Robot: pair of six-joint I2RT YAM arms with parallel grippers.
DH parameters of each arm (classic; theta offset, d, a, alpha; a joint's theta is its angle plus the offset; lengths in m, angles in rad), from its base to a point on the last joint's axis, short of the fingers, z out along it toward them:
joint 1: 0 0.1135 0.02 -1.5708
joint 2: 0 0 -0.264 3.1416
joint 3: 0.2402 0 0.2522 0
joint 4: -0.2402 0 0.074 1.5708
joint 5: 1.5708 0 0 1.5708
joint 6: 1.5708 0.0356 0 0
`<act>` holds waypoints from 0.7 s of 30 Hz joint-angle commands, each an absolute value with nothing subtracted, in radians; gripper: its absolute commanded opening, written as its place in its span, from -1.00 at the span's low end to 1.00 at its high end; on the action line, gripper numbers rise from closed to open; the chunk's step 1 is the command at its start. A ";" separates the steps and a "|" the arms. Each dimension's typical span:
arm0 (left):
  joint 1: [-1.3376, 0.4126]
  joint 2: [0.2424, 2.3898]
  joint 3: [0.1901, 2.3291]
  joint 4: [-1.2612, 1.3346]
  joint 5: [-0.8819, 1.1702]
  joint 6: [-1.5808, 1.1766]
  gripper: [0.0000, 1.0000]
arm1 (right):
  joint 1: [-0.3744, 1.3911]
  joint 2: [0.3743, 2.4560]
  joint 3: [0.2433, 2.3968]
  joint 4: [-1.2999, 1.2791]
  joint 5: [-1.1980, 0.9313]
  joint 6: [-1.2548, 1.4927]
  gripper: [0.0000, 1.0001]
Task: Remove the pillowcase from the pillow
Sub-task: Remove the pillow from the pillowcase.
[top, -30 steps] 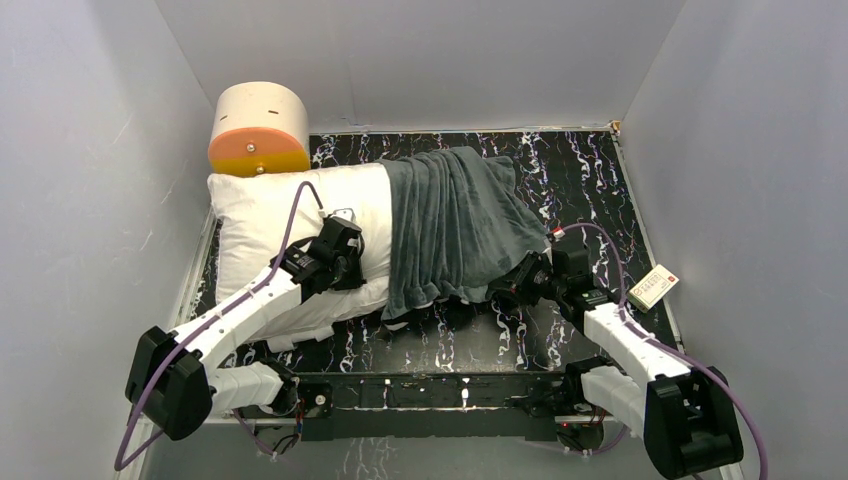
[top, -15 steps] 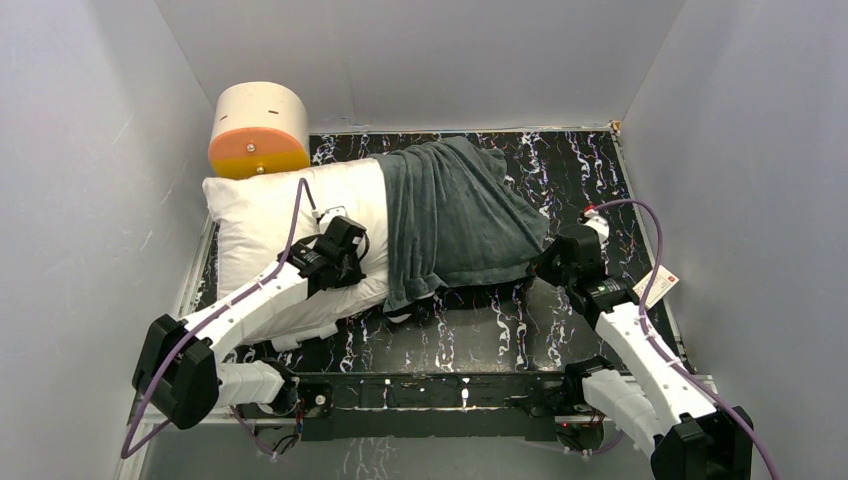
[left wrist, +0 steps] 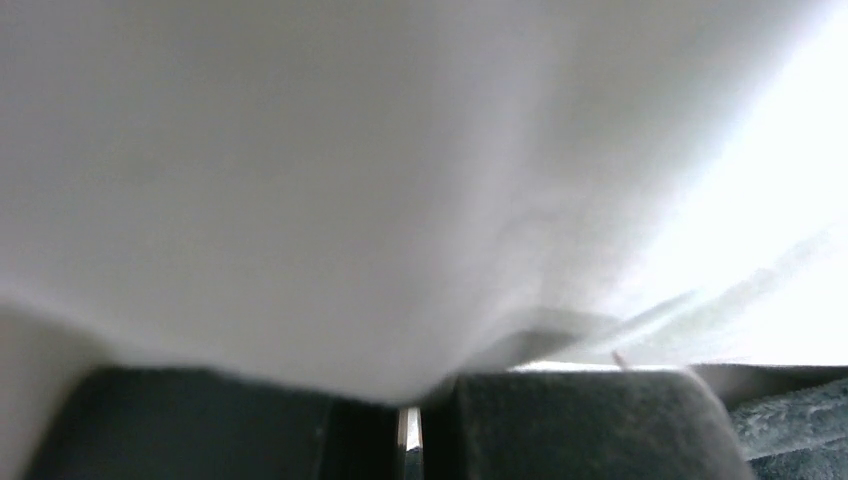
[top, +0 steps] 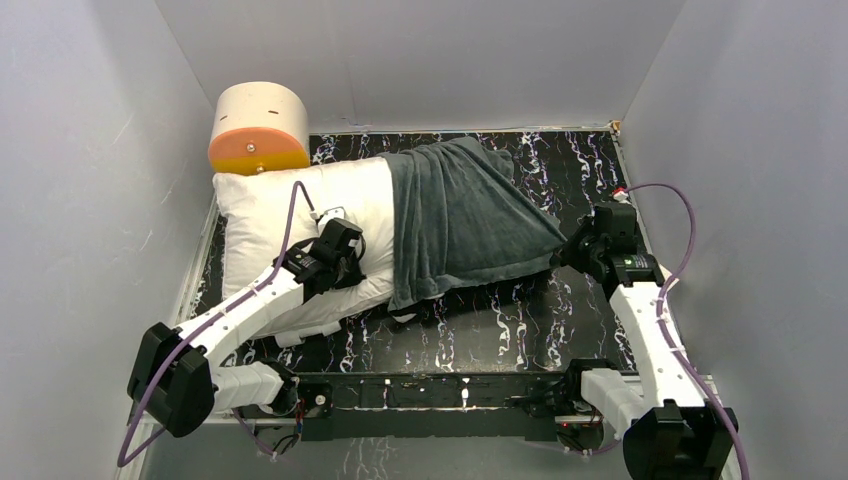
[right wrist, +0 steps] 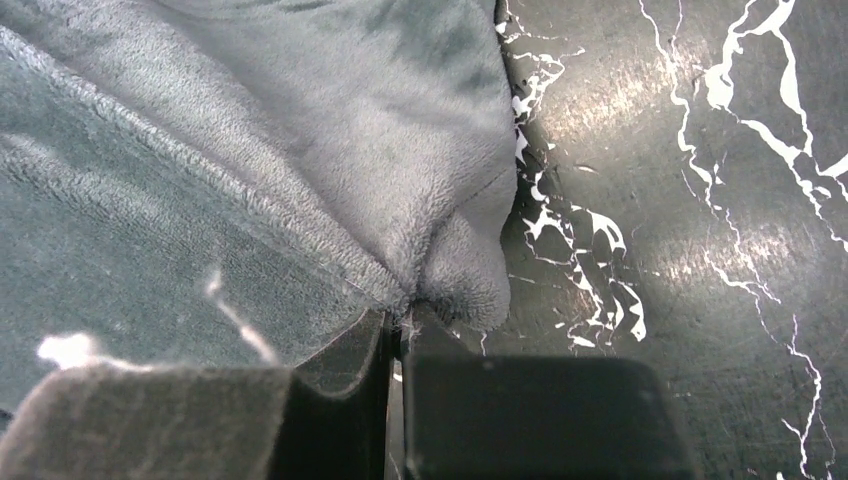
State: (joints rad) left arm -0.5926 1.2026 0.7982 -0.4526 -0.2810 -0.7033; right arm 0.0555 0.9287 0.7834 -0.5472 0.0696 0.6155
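Note:
The white pillow (top: 290,215) lies across the left of the table. The dark grey-green pillowcase (top: 460,220) covers its right half and is drawn out to a point at the right. My right gripper (top: 567,255) is shut on that corner; in the right wrist view the plush pillowcase (right wrist: 250,150) bunches into the closed jaws of the right gripper (right wrist: 400,325). My left gripper (top: 345,252) rests shut on the bare pillow near the pillowcase's edge. In the left wrist view the pillow (left wrist: 350,180) fills the picture above the left gripper (left wrist: 408,405). No zebra face shows.
A cream-and-orange cylinder (top: 260,128) stands at the back left, touching the pillow's far corner. The black marbled table (top: 480,330) shows in front and to the right, and again in the right wrist view (right wrist: 680,200). Grey walls close in on three sides.
My right gripper closed on the pillowcase's near right corner and moved right and back, stretching the fabric to a point. The pillow shifted slightly. The left arm stayed nearly still.

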 commanded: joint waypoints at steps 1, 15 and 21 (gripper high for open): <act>-0.545 1.227 0.742 -0.614 -0.448 -0.665 -1.00 | -0.044 0.880 0.916 -0.542 0.291 0.573 -1.00; -0.545 1.164 0.726 -0.498 -0.256 -0.608 -1.00 | -0.042 0.809 0.699 -0.469 -0.597 0.585 0.53; -0.545 1.164 0.749 -0.493 -0.230 -0.600 -1.00 | 0.190 0.824 0.569 -0.309 -0.540 0.687 0.57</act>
